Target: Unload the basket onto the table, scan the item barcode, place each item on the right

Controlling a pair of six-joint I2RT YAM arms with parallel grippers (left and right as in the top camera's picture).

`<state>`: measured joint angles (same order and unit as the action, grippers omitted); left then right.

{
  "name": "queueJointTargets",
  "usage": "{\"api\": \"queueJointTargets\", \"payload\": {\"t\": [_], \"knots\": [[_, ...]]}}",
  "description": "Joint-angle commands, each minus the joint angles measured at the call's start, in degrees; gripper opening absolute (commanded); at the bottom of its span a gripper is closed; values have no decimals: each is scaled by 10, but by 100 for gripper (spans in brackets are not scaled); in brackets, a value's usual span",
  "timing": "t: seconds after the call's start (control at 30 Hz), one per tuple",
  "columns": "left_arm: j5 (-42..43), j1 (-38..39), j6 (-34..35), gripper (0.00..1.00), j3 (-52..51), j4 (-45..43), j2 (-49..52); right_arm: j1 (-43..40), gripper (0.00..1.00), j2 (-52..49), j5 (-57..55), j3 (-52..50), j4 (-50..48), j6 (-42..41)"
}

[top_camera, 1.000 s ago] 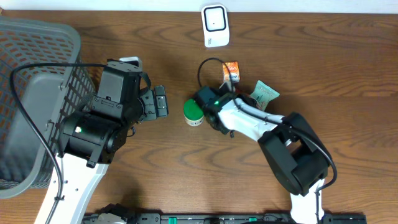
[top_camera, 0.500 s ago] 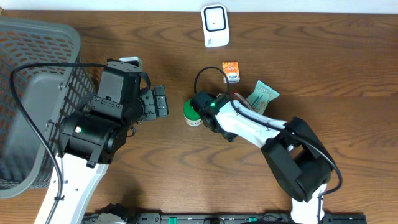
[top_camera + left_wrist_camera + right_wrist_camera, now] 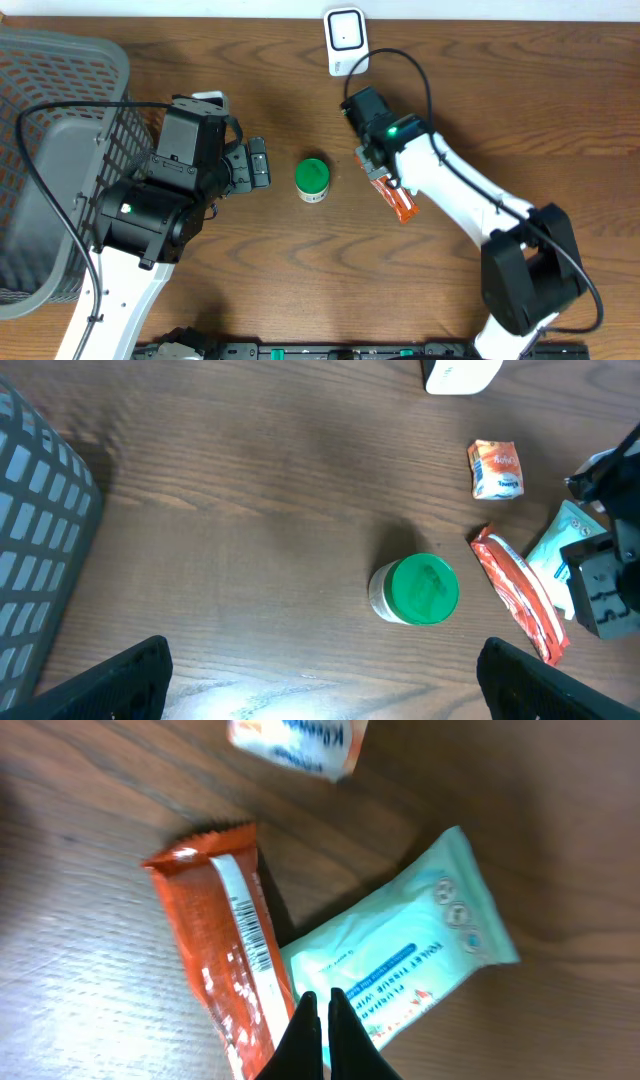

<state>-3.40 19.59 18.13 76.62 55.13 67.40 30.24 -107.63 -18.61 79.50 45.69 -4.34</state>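
An orange-red snack bar point(image 3: 220, 960) lies flat with its barcode strip facing up; it also shows as the bar point(image 3: 396, 198) beneath my right arm. A teal wipes pack point(image 3: 400, 950) lies against it, and a small orange-and-white packet point(image 3: 300, 745) sits beyond. My right gripper point(image 3: 322, 1010) is shut with nothing between its fingers, hovering over the seam between bar and wipes pack. The white scanner point(image 3: 346, 40) stands at the back edge. My left gripper point(image 3: 325, 700) is open and empty, short of the green-lidded jar point(image 3: 415, 590).
A grey mesh basket point(image 3: 60, 150) fills the left side, with its wall point(image 3: 40, 510) close to my left gripper. The right arm point(image 3: 450, 190) crosses the table diagonally from the front right. The jar point(image 3: 312, 179) stands between the two grippers.
My right arm has swung from beside the green-lidded jar toward the back, over the packets. Its jaws have closed. The left arm has not moved.
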Motion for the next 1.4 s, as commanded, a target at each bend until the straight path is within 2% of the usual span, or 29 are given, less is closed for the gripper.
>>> {"api": "queueJointTargets", "payload": {"t": [0.0, 0.37, 0.6, 0.63, 0.7, 0.73, 0.8, 0.93, 1.03, 1.17, 1.37], "knots": [[-7, -3, -5, 98, 4, 1, 3, -14, 1, -30, 80, -1, -1, 8], [-7, -3, -5, 98, 4, 1, 3, -5, 1, -110, 162, -19, 17, -5], [-7, -3, -5, 98, 4, 1, 3, 17, 1, -64, 177, 8, 86, -35], [-7, -3, -5, 98, 4, 1, 3, 16, 8, -48, 177, 16, 99, -42], [-7, -3, -5, 98, 4, 1, 3, 7, 61, -10, 190, 31, 120, -41], [-7, -3, -5, 98, 4, 1, 3, -1, 72, 7, 205, 35, 124, -28], [-7, -3, -5, 98, 4, 1, 3, -28, 79, 37, 264, 35, 126, 29], [-7, -3, -5, 98, 4, 1, 3, -86, 74, 32, 351, 32, 146, 142], [-7, -3, -5, 98, 4, 1, 3, -135, 63, -6, 435, 29, 156, 215], [-7, -3, -5, 98, 4, 1, 3, -155, 59, -43, 475, 29, 155, 247], [-7, -3, -5, 98, 4, 1, 3, -156, 59, -93, 446, 29, 130, 254]]}}
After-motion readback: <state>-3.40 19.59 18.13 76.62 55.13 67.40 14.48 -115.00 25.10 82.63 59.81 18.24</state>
